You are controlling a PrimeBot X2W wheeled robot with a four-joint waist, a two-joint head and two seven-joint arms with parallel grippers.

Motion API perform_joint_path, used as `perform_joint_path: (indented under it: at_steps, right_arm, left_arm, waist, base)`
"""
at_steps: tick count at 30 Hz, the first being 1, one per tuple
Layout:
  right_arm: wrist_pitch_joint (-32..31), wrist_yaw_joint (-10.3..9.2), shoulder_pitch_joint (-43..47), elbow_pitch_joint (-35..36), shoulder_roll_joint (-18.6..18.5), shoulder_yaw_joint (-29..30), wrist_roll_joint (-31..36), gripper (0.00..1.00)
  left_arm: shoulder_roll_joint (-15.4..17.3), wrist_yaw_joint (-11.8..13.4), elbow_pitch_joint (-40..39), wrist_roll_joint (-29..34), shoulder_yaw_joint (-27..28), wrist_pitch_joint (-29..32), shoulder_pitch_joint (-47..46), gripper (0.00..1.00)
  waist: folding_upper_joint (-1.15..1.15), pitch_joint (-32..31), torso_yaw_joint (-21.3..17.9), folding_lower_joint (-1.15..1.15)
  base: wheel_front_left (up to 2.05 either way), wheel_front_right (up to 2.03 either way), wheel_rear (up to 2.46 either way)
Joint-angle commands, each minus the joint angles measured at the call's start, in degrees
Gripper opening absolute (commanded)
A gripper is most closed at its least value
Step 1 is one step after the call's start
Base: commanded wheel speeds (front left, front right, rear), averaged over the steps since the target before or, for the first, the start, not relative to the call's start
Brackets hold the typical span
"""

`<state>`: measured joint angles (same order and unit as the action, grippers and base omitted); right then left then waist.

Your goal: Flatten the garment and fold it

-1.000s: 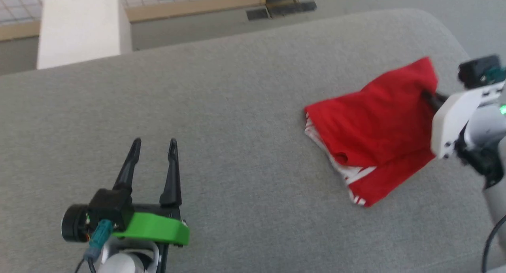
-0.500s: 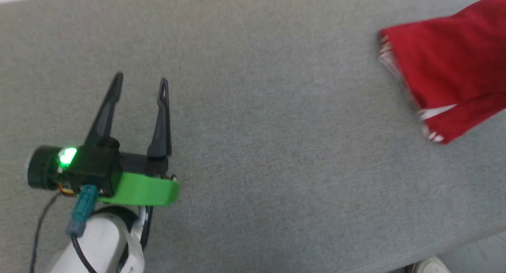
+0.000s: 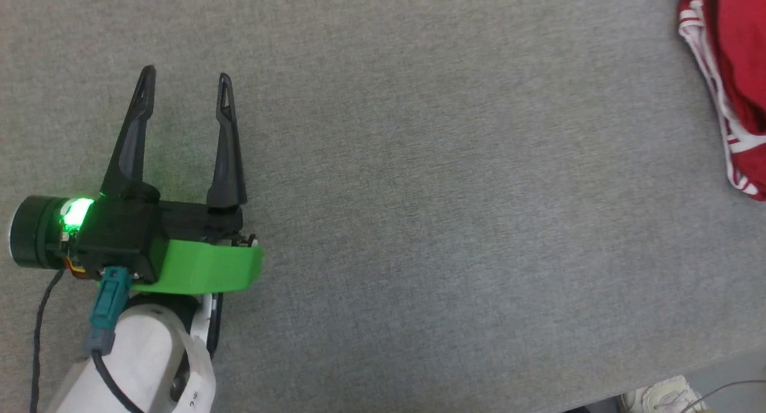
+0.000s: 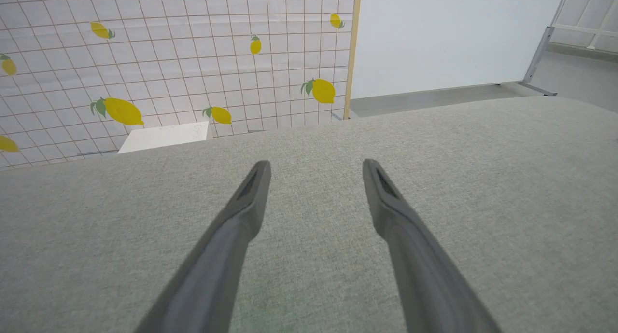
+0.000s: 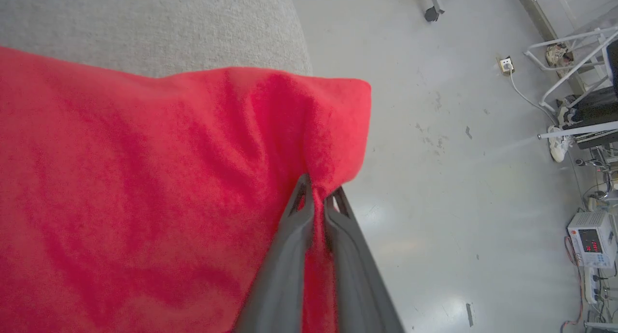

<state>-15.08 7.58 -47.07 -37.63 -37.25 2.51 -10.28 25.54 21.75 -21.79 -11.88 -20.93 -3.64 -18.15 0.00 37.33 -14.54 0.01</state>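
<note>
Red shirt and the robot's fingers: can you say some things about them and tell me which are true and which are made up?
1. The right gripper has its fingers pinched shut on the red jersey. True.
2. The left gripper is holding the jersey too. False: its fingers are spread apart with nothing between them, over the bare grey fabric surface.
3. In the head view, the jersey sits at the far right edge, away from the left gripper. True.
4. The jersey's edge has blue trim. False: the striped trim is red and white.
</note>
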Motion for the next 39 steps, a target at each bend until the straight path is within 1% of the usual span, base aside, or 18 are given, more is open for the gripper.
perform_joint_path:
  at_steps: [1,2,3,4,6,8,13,17,19,24,26,30,34,37,39]
  right_arm:
    - [0.39,-0.09,-1.08,-0.84,0.47,0.93,0.97,0.00]
    - [0.72,-0.09,-1.19,-1.28,0.52,1.42,1.92,0.19]
    - [0.96,-0.09,-1.25,-1.63,0.54,1.91,2.60,0.82]
    - [1.13,-0.09,-1.32,-2.14,0.61,2.71,3.45,1.00]
    - [1.55,-0.09,-1.31,-2.62,0.77,3.49,4.97,1.00]
    - [1.74,-0.09,-1.18,-2.92,1.05,4.13,5.97,1.00]
    - [2.22,-0.09,-0.83,-2.22,2.33,5.93,5.79,1.00]
    - [3.48,-0.09,1.13,-0.30,4.52,7.50,4.73,1.00]
    - [4.03,-0.09,2.81,1.43,6.31,7.85,3.86,1.00]
    - [5.20,-0.09,10.22,8.45,11.58,6.62,1.21,1.00]
    - [5.83,-0.09,13.76,12.06,13.85,6.39,-0.17,1.00]
    - [6.52,-0.09,21.98,20.27,18.09,6.38,-2.63,1.00]
    - [7.98,-0.09,29.62,28.16,21.22,7.14,-2.68,1.00]
    - [10.27,-0.09,33.79,32.70,23.23,7.76,-1.32,1.00]
    - [11.94,-0.09,36.78,35.78,26.15,8.95,0.11,1.00]
  left_arm:
    - [-0.08,0.29,-0.52,0.01,0.34,-0.53,-0.35,1.00]
    - [-0.23,0.34,-0.56,-0.33,0.51,-0.79,-0.27,1.00]
    - [-0.36,0.32,-0.52,-0.56,0.59,-1.14,-0.28,1.00]
    - [-0.62,-0.07,-0.60,-1.16,0.44,-1.66,-0.25,1.00]
    - [-1.07,-0.31,-0.16,-2.05,0.36,-2.30,0.09,1.00]
    - [-1.57,0.08,0.55,-2.47,0.75,-3.47,0.44,1.00]
    - [-2.85,0.15,3.05,-4.43,1.04,-6.07,2.41,1.00]
    - [-4.59,-0.18,5.64,-7.01,1.35,-8.34,4.69,1.00]
    - [-5.21,-0.57,6.93,-8.03,1.38,-9.14,5.99,1.00]
    - [-6.52,-1.28,9.76,-10.07,1.89,-10.48,9.79,1.00]
    - [-5.95,-1.14,10.59,-9.19,2.13,-10.78,11.24,1.00]
    - [-6.11,-0.68,11.18,-8.95,3.02,-11.12,14.24,1.00]
    - [-6.45,-1.12,11.35,-9.46,3.59,-11.24,16.39,1.00]
    - [-6.77,-1.74,11.76,-9.66,3.61,-11.29,17.47,1.00]
    - [-7.04,-2.42,12.70,-9.66,2.96,-11.31,18.31,1.00]
  waist:
    - [0.00,1.05,0.69,-0.01]
    - [0.00,0.99,0.80,-0.01]
    - [0.00,0.83,0.94,-0.01]
    - [0.00,0.51,1.09,-0.01]
    - [0.00,-0.49,1.42,-0.01]
    - [0.00,-1.91,1.81,-0.01]
    - [0.00,-6.70,2.82,-0.01]
    - [0.00,-12.41,4.54,-0.01]
    - [0.00,-15.20,5.46,-0.01]
    - [0.00,-22.87,8.19,-0.01]
    - [0.00,-25.63,9.25,-0.01]
    - [0.00,-29.91,11.46,-0.01]
    - [0.00,-32.27,13.74,-0.01]
    - [0.00,-33.07,14.99,-0.01]
    - [0.00,-33.52,15.80,-0.01]
  base:
    - [0.00,0.00,0.00]
    - [0.00,0.00,0.00]
    - [0.00,0.00,0.00]
    - [0.00,0.00,0.00]
    - [0.00,0.00,0.00]
    - [0.00,0.00,0.00]
    - [0.00,0.00,0.00]
    - [0.00,0.00,0.00]
    - [0.00,0.00,0.00]
    - [0.00,0.00,0.00]
    - [0.00,0.00,0.00]
    - [0.00,0.00,0.00]
    - [0.00,0.00,0.00]
    - [0.00,0.00,0.00]
    - [0.00,0.00,0.00]
